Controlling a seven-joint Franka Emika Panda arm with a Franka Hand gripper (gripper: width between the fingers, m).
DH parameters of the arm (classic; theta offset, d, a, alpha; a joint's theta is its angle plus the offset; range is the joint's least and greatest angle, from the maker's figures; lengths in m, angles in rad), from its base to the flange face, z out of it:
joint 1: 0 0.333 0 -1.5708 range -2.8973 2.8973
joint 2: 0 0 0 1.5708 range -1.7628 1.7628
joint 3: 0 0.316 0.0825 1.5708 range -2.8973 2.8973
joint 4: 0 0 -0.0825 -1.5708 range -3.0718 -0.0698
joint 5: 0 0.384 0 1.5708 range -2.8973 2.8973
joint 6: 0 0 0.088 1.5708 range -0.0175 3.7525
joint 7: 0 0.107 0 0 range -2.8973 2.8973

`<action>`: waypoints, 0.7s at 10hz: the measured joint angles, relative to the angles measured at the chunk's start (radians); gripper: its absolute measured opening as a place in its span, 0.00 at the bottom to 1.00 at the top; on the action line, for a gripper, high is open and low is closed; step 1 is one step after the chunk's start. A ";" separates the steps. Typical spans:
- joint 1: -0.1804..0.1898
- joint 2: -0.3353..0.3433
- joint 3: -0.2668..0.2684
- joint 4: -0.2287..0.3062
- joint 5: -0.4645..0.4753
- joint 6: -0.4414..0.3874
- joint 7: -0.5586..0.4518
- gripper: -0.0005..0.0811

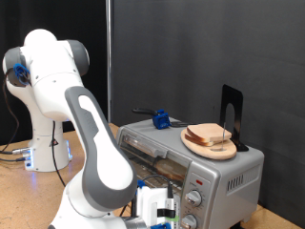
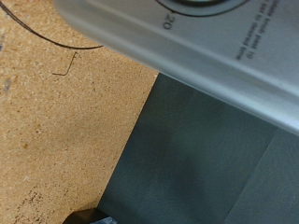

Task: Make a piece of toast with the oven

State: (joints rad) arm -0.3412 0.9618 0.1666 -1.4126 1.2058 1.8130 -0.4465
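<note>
Two pieces of toast [image 1: 210,135] lie on a round wooden plate [image 1: 194,145] on top of the silver oven [image 1: 236,176] at the exterior view's right. My gripper [image 1: 169,211] is low in front of the oven, close to the round knobs [image 1: 195,198] on its front panel. Nothing shows between its fingers. In the wrist view the oven's grey panel [image 2: 224,47] fills one side, with the rim of a dial marked 20 [image 2: 169,21]. My arm hides part of the oven's glass front.
A black upright stand [image 1: 232,113] and a small blue object [image 1: 161,119] also sit on the oven top. The oven stands on a cork-coloured table [image 2: 56,131]. A black curtain hangs behind.
</note>
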 joint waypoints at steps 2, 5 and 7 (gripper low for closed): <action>0.001 0.008 -0.007 0.008 -0.011 -0.004 0.067 0.01; 0.001 0.011 -0.013 0.014 -0.034 -0.007 0.153 0.01; -0.002 0.013 -0.014 0.021 -0.049 -0.045 0.157 0.25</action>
State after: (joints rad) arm -0.3427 0.9744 0.1531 -1.3918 1.1567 1.7682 -0.2895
